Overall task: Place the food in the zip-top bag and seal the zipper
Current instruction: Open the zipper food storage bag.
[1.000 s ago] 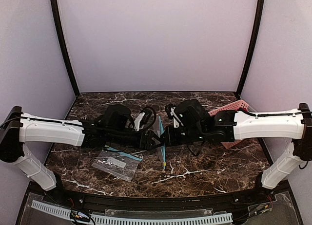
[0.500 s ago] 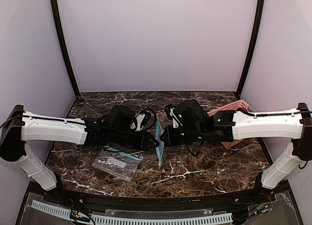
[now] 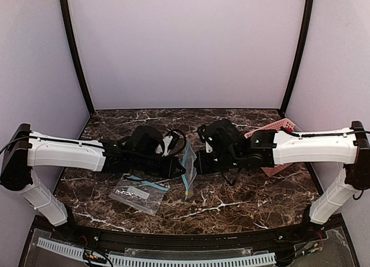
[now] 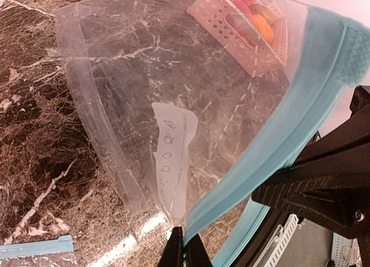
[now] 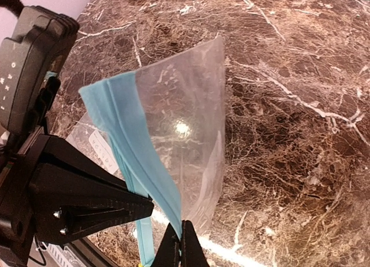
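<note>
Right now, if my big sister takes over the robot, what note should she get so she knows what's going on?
The left claw is shut on the zip-top bag, pinching its zipper edge.
The right claw is shut on the same edge from the other side.
The bag is held up between the two arms over the table, with nothing in it.
The food that shows sits in the pink basket on the right.
A second bag lies flat near the left arm.
Done: bag picked up.
Left: put the food in, then seal the zipper.
</note>
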`<state>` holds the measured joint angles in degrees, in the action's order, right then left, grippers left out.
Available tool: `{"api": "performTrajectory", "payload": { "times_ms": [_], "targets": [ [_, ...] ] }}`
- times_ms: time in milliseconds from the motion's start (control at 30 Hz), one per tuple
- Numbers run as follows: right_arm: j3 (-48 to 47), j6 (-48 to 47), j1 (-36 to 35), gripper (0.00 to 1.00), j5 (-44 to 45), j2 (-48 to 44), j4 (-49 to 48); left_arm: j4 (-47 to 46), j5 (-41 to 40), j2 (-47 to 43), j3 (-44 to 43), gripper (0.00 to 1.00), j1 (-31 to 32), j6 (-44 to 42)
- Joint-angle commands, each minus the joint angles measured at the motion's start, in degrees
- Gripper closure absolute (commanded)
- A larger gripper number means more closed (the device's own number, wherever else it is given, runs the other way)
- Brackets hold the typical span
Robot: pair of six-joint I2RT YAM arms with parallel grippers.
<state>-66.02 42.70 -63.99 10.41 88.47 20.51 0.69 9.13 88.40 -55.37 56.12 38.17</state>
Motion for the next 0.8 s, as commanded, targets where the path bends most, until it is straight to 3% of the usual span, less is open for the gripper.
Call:
{"api": "performTrajectory", "payload": {
  "times_ms": [0,200,433,767],
  "targets": [
    [-2.48,2.5,-0.47,1.0,5.64,0.39,5.67,-1.73,-3.36,-1.96,0.43,0.99,0.17,0.08],
    [-3.29,4.77,-0.52,1.0,11.29,-0.36,12.9,0.31,-8.37,-6.06,2.6,0.99,0.18,-0.8],
    [-3.1,4.96,-0.45,0.99,10.72,-1.02,13.34,-0.45,-4.66,-5.53,2.75,0.99,0.19,-1.32],
    [-0.65,5.42,-0.43,0.7,6.81,-0.34,5.44,-10.64,5.76,-3.76,2.92,0.99,0.75,-1.99]
  ]
}}
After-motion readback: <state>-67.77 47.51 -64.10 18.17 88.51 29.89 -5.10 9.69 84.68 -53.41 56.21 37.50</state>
